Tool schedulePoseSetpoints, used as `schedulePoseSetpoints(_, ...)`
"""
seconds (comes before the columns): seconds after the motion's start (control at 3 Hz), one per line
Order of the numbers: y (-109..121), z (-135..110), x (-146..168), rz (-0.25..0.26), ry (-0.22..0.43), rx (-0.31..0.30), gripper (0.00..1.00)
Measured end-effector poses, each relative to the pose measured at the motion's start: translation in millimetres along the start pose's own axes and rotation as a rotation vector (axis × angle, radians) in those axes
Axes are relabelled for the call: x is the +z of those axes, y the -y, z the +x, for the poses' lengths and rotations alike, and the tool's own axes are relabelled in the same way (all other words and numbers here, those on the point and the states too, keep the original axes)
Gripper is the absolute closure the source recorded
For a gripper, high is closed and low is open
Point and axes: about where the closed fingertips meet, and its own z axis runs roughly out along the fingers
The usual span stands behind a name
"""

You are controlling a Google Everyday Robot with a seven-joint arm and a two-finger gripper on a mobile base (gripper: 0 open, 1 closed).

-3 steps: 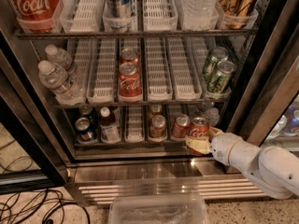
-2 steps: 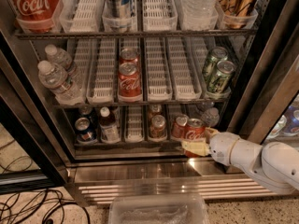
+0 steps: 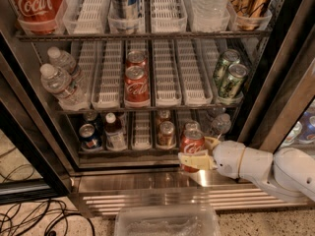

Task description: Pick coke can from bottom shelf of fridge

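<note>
The coke can (image 3: 191,142), bright red with white script and a silver top, is held between my gripper's fingers. My gripper (image 3: 198,152) is shut on it at the front right of the bottom shelf (image 3: 129,151), with one cream finger (image 3: 193,161) across the can's lower front. The can sits over the shelf's front rail, just above the fridge's stainless base (image 3: 147,182). My white arm (image 3: 275,171) comes in from the lower right.
On the bottom shelf stand a brownish-red can (image 3: 166,133), a dark blue can (image 3: 88,135), a small bottle (image 3: 114,132) and a water bottle (image 3: 221,124). The black door frame (image 3: 29,141) is at the left. A clear plastic tub (image 3: 167,222) and cables (image 3: 24,218) lie on the floor.
My gripper has moved left and toward the fridge's front with the coke can in it. The can has moved left in front of the other red can.
</note>
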Motion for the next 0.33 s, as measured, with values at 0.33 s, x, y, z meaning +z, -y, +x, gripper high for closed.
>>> schedulePoseSetpoints(0.33,-1.3,-1.3,0.8,-0.004,0.002,-0.001,1.00)
